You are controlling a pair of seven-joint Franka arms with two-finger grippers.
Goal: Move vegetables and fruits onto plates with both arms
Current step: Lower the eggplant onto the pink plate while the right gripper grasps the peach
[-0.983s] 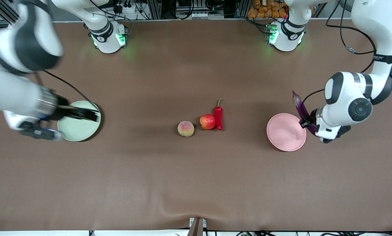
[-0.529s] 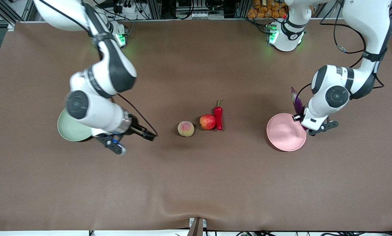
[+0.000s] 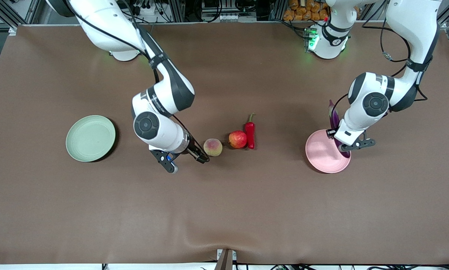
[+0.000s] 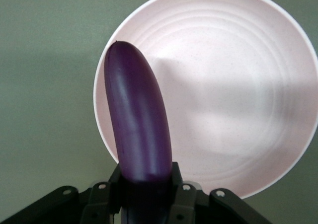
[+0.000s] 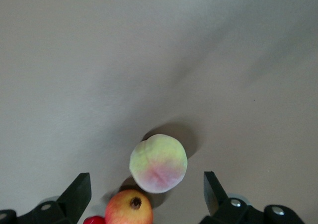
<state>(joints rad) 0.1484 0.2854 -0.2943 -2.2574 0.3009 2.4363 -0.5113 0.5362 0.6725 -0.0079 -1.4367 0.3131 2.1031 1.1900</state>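
While glossy eggplant (image 4: 136, 119) overhangs matte pink plate (image 4: 238, 100).

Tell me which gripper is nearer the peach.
Right. The right gripper is open beside the peach; the left gripper holds the eggplant over the pink plate.

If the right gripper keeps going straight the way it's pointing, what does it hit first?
Most likely the peach: it sits centred ahead of the open right gripper, with the red fruit just beside it. Depth is unclear.

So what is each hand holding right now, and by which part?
The left hand grips the eggplant at one end, over the pink plate. The right hand is open and holds nothing, beside the peach.
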